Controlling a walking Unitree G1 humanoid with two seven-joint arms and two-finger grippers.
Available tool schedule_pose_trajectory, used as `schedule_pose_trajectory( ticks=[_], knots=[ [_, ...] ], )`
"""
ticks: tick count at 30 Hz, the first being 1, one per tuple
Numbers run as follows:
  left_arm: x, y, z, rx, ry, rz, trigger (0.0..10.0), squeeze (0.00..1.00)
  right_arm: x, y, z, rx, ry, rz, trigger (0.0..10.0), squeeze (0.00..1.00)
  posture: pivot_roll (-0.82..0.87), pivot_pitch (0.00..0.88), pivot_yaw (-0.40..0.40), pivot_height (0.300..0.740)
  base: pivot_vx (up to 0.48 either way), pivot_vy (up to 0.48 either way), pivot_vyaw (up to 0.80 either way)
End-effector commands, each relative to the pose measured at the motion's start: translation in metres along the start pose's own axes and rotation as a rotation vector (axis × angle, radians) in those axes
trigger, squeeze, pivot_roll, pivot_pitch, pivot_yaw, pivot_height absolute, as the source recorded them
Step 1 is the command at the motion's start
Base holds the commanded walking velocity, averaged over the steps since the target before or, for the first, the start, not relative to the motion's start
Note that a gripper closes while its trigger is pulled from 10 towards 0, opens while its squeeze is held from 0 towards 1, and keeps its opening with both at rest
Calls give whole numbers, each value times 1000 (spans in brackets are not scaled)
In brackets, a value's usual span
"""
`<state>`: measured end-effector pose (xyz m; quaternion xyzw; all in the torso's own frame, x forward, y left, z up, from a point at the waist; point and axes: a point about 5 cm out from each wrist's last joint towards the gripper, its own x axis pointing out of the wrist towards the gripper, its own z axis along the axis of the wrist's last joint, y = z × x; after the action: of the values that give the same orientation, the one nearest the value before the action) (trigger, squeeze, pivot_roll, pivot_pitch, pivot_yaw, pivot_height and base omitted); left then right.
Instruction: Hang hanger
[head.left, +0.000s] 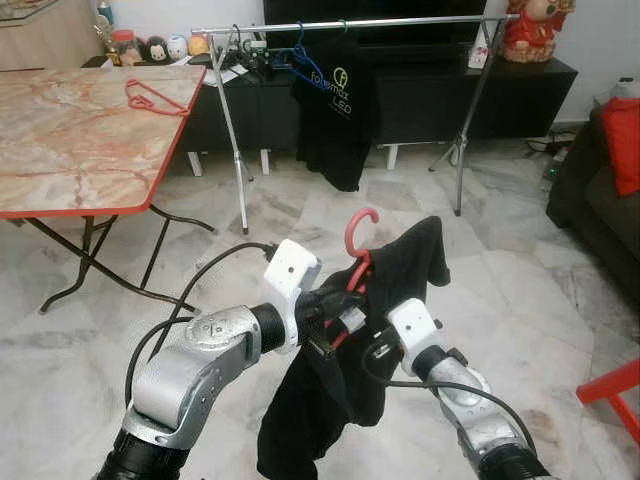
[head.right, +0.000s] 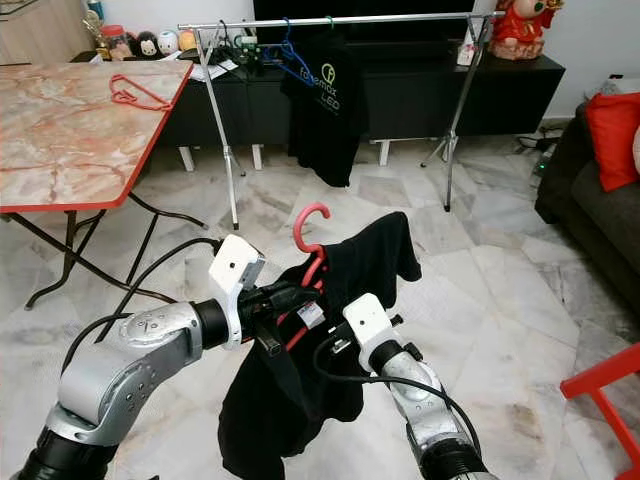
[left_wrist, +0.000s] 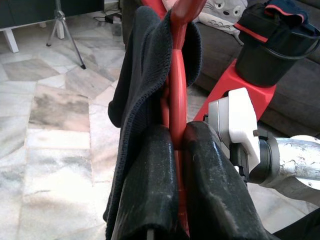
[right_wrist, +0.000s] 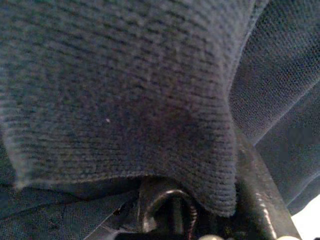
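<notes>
The left tool (left_wrist: 172, 150) was clenched on the red hanger (head.left: 358, 240) just below its hook, which kept the hook upright and free for the rail (head.left: 350, 23) ahead, still well apart. A black shirt (head.left: 400, 300) draped over the hanger and sagged below both arms. The right tool (head.left: 385, 345) sat against the cloth, probably steadying it; I could not tell its grip, as fabric covered its fingers.

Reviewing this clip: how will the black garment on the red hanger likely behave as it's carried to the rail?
The black garment probably stays floppy: it droops in folds below the red hanger. It may slip, bunched unevenly to one side. The hanger seems rigid, pinched by the left gripper.
</notes>
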<state>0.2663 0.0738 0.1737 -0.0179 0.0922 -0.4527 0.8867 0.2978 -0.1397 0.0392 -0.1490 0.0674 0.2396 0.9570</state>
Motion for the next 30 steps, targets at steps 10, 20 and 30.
schedule_pose_trajectory(
  ticks=[10, 20, 30],
  knots=[
    [-19, 17, -15, 142, 124, 80, 10000, 0, 2, -3, 1, -26, 6, -7, 0, 0, -8, 1, -16, 740, 0, 0, 0],
    [-57, 35, -42, 286, 354, 55, 10000, 0, 2, -5, -1, -39, 25, -8, 0, 0, -5, 2, -19, 740, 0, 0, 0],
    [-92, 18, -54, 370, 471, -248, 10000, 0, 1, -9, -4, -57, 54, -2, 0, 0, -8, 2, -31, 740, 0, 0, 0]
  ],
)
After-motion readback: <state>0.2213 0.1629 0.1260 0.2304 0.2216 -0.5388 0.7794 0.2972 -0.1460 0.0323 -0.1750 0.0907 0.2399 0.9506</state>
